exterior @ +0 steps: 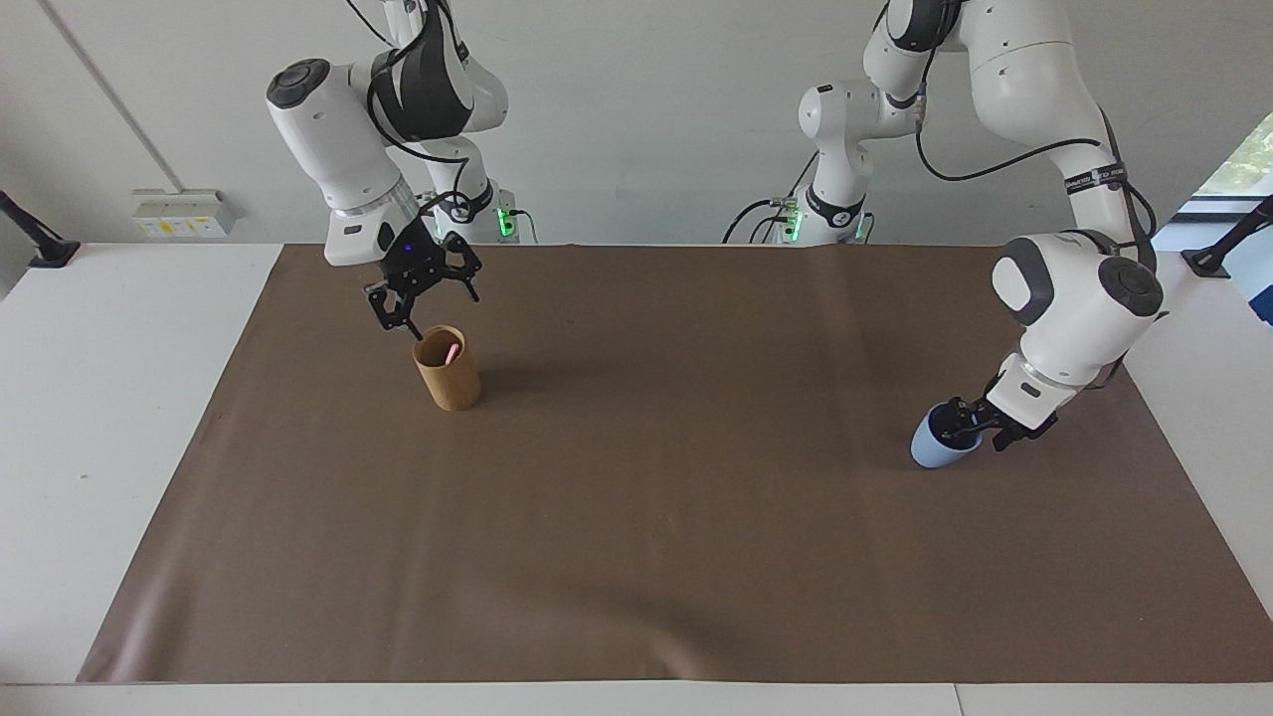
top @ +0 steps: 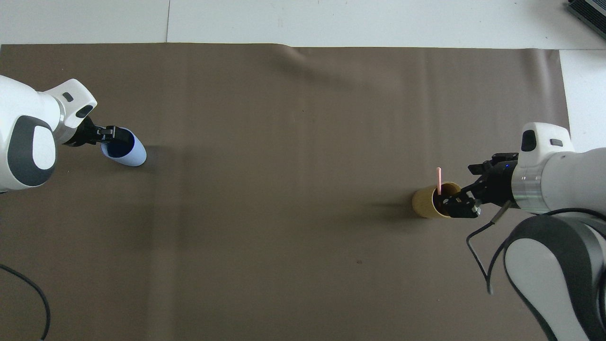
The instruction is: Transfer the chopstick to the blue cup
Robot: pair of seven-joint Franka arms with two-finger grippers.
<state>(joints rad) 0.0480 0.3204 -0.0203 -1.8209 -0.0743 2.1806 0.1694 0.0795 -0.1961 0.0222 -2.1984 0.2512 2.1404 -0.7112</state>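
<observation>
facing view: right gripper (exterior: 430, 306) spread wide at eleven o'clock over the tan cup (exterior: 448, 369) with the chopstick (exterior: 452, 353), left gripper (exterior: 980, 430) clasping the blue cup (exterior: 935, 449).

Both arms were glossy white with dark grey joint caps and silver wrist rings. Loose black cables looped alongside them. Their bases glowed green, and the small grippers were black.
</observation>
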